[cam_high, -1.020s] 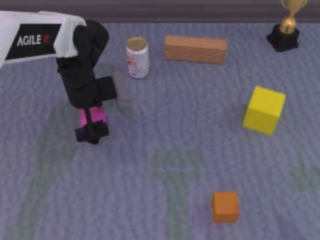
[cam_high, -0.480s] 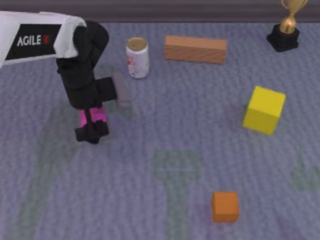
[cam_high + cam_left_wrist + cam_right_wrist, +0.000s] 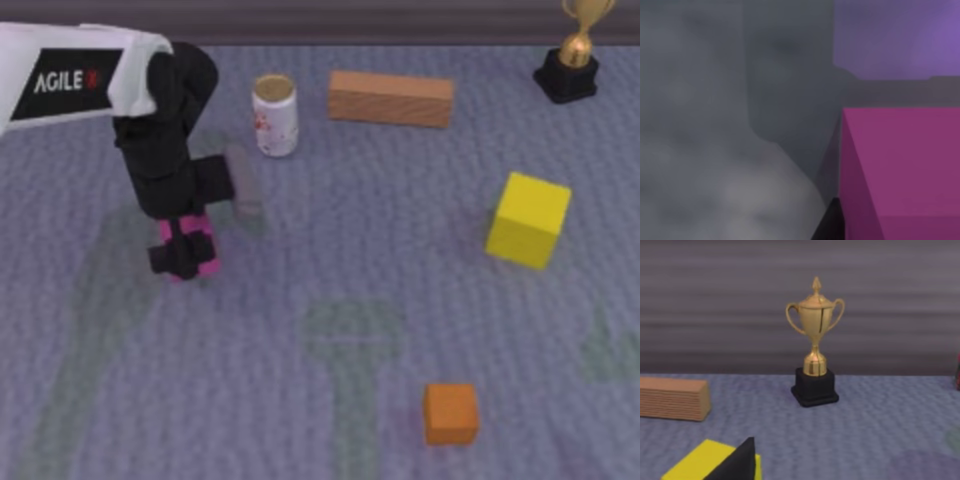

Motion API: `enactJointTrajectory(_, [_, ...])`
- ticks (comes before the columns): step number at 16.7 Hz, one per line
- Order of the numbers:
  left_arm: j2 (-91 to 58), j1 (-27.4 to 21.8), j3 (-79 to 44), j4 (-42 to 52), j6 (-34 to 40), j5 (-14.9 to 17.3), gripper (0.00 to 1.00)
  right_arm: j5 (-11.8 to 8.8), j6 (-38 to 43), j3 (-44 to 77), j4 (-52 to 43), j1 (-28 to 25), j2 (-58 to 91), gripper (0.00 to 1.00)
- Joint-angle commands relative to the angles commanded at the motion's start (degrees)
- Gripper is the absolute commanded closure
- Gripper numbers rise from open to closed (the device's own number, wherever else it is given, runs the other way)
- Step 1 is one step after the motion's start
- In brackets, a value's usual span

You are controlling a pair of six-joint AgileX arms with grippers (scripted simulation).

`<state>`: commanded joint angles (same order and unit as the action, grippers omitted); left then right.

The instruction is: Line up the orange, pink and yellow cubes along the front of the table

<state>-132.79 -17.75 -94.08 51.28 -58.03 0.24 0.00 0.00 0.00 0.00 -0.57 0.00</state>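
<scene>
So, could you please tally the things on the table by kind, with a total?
Cubes: 3, the pink between the left gripper's fingers, the yellow, the orange
Wooden block: 1
Can: 1
Trophy: 1
Total: 6

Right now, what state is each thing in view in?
Left pincer: shut on pink cube.
Pink cube: gripped, at the table's left.
Yellow cube: free, at the right.
Orange cube: free, near the front edge.
Can: upright.
Trophy: upright.
Wooden block: lying flat.
</scene>
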Motion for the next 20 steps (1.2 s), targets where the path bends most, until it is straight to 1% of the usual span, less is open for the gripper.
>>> enactJointTrajectory(7, [0.0,0.0,0.0,0.0,0.0,0.0,1.00,0.0,0.0,0.0,0.0,0.0,0.0,0.00])
enactJointTrajectory(9, [1.6,0.0,-0.2,1.4,0.5,0.5,1.00,0.0,0.0,0.0,0.0,0.0,0.0,0.00])
enactJointTrajectory(11, [2.3,0.4,-1.9,3.6,0.7,0.4,1.00,0.0,0.0,0.0,0.0,0.0,0.0,0.00])
enactJointTrajectory(14, [4.4,0.8,-5.8,10.6,0.6,0.4,1.00,0.0,0.0,0.0,0.0,0.0,0.0,0.00])
enactJointTrajectory(16, [5.7,1.0,-8.0,13.8,0.6,0.4,1.00,0.0,0.0,0.0,0.0,0.0,0.0,0.00])
enactJointTrajectory(20, [6.3,1.1,-8.6,14.5,0.7,0.4,1.00,0.0,0.0,0.0,0.0,0.0,0.0,0.00])
